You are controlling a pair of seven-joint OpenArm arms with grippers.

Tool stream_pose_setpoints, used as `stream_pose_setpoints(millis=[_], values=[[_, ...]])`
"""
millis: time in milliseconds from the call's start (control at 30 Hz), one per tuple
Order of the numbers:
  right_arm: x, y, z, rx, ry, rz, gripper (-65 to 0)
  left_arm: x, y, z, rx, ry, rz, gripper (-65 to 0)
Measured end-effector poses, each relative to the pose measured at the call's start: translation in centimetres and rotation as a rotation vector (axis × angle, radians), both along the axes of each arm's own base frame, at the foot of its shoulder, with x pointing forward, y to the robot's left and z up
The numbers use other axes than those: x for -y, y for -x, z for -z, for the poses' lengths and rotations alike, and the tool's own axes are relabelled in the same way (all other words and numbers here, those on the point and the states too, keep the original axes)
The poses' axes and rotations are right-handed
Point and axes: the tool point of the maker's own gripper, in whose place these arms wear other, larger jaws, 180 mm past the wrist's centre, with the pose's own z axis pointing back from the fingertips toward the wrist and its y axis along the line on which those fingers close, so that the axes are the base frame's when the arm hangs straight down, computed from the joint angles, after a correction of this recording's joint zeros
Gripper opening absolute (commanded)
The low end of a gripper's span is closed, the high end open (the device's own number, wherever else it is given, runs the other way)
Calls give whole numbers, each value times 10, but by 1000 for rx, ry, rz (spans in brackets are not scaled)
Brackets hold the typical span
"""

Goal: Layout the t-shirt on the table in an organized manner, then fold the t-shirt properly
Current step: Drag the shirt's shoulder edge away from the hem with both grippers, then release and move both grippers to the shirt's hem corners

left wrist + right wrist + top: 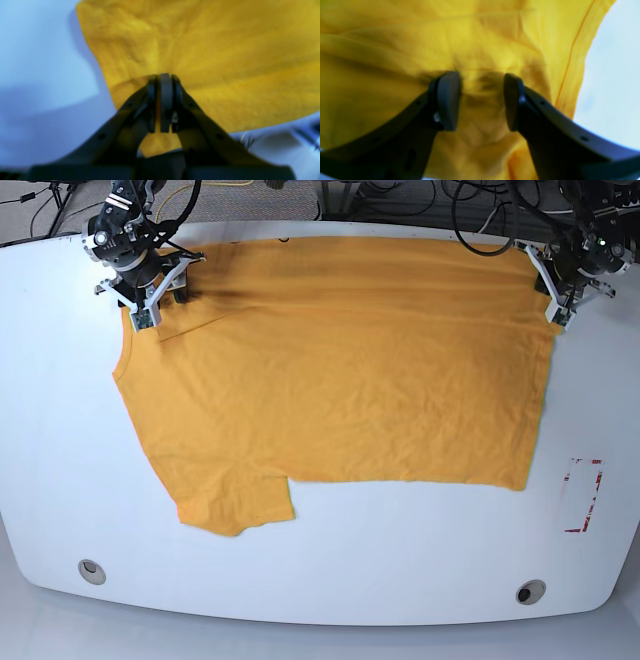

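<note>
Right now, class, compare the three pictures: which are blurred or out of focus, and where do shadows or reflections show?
Left wrist view: soft focus throughout, left gripper and t-shirt blurred, a shadow on the table. Right wrist view: equally soft, dark shadow on cloth between the right gripper tips. Base view: sharp, evenly lit, with a faint sheen along the table's near edge.

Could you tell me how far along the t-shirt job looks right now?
Done: the t-shirt lies spread nearly flat on the table. In hand: the left gripper is shut on its far corner; the right gripper is part shut on the cloth. Left: only the far side is folded over so far.
</note>
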Motion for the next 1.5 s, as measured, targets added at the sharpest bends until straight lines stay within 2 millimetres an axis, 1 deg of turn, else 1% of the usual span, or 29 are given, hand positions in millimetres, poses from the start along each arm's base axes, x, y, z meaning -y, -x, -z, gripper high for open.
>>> stream_pose_setpoints(millis=[100,200,433,567,700,800,867,900,967,1000,1067,1100,1167,1200,1233,1367,1400,1433,1500], values=[[1,5,-1,-11,16,-9,-380,1,4,-1,-5,-8,7,-650],[3,8,-1,-20,27,-6,-380,0,4,-2,-5,-15,7,-649],[4,4,-4,-17,39,-9,-380,0,-1,-4,7,-17,8,-644],[9,0,-13,-20,82,-13,-380,-3,-16,-12,24,-40,7,-644],[13,-8,-27,4,117,-15,-380,-3,-41,-32,90,-69,22,-644],[15,-17,-35,29,132,-23,-380,-3,-54,-46,130,-93,30,-643],[19,-26,-40,49,145,-31,-379,-3,-62,-53,156,-99,35,-625],[20,-31,-44,62,150,-31,-376,-3,-66,-56,170,-100,34,-600],[22,-44,-50,91,157,-26,-376,-4,-76,-62,191,-109,33,-528],[23,-50,-53,105,155,-24,-374,-5,-82,-66,209,-113,31,-471],[24,-66,-56,133,148,-18,-374,-5,-96,-76,249,-118,37,-389],[25,-71,-56,138,146,-15,-374,-6,-103,-82,269,-119,37,-336],[26,-87,-57,156,133,-18,-374,-7,-118,-93,313,-125,34,-264],[29,-96,-58,165,127,-12,-374,-8,-125,-99,333,-130,30,-239],[31,-106,-58,173,116,-13,-374,-8,-134,-107,363,-130,27,-232],[43,-139,-61,193,97,19,-374,-7,-161,-130,449,-119,22,-228],[46,-147,-58,185,84,25,-374,-7,-167,-133,460,-110,20,-228],[48,-156,-56,184,70,28,-374,-8,-178,-140,487,-103,7,-228],[51,-173,-56,185,45,37,-374,-12,-189,-142,493,-87,-10,-228]])
